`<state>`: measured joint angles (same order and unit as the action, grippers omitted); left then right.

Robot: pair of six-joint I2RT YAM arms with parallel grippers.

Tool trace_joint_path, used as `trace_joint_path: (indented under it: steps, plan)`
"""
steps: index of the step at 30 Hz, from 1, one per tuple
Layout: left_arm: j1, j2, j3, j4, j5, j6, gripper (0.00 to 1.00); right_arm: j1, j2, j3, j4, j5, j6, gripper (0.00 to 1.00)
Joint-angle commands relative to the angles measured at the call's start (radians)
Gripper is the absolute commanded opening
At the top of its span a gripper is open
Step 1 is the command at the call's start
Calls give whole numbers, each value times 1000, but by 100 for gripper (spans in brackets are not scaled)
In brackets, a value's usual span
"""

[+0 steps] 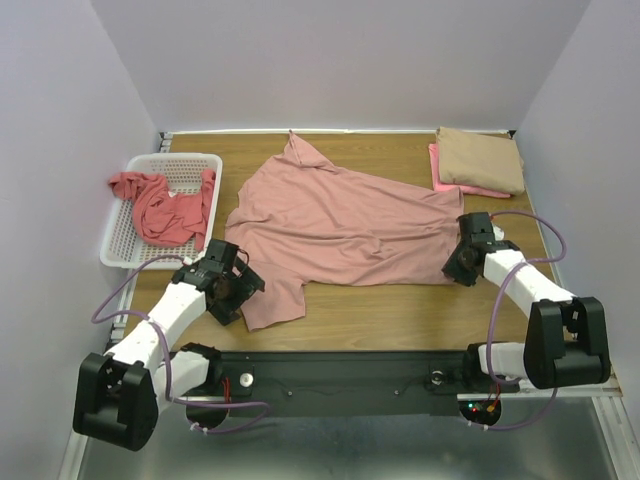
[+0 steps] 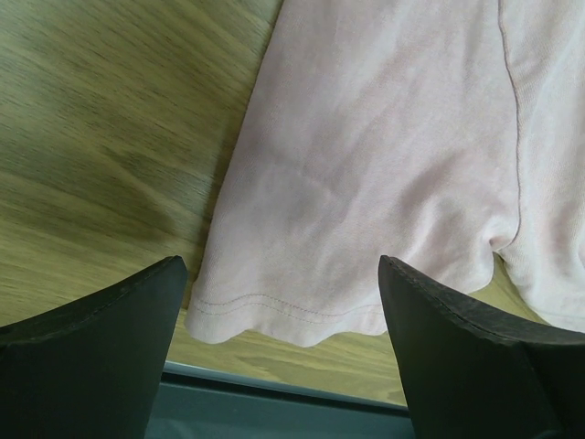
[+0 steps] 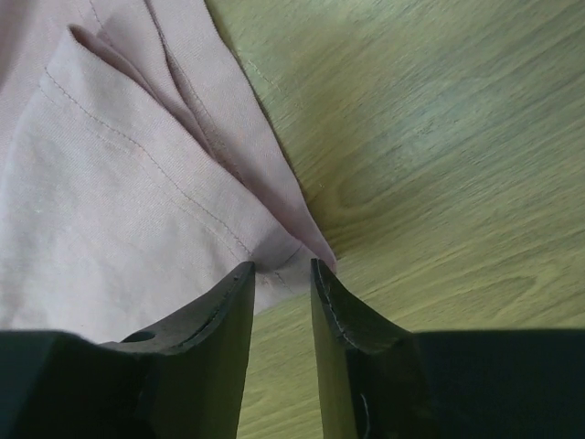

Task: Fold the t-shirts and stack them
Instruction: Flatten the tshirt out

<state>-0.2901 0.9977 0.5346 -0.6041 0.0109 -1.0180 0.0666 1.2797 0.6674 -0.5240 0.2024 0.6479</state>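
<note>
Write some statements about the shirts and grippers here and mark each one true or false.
1. The coral-red t-shirt lies in the white basket. True.
2. The bright pink t-shirt lies on top of the tan t-shirt. False: the tan one is on top.
3. The left gripper is wide open, with a hem of the dusty-pink t-shirt between its fingers. True.
4. The dusty-pink t-shirt is folded into a neat square. False: it lies spread out on the table.
</note>
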Motion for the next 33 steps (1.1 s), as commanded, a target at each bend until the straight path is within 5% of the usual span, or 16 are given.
trace_joint_path:
  steps: [1,4,15,18,19,25,33]
  plan:
    - [-9,19,2,-28,-3,-24,98,-4,1,4,7,2,9,35]
    - [-12,33,10,-29,-3,-31,98,-4,1,3,7,0,4,33]
    - [-17,75,36,-45,-51,-27,98,-4,7,-19,21,25,7,0]
    - [-18,73,36,-45,-51,-27,98,-4,-5,-19,18,29,-2,3]
    - [-18,73,36,-43,-52,-28,98,-5,-11,-20,18,28,-2,14]
    - [-21,71,34,-43,-52,-27,98,-5,13,-19,18,-4,-10,34]
    - [-24,67,30,-37,-55,-27,98,-4,20,-9,15,12,-14,41]
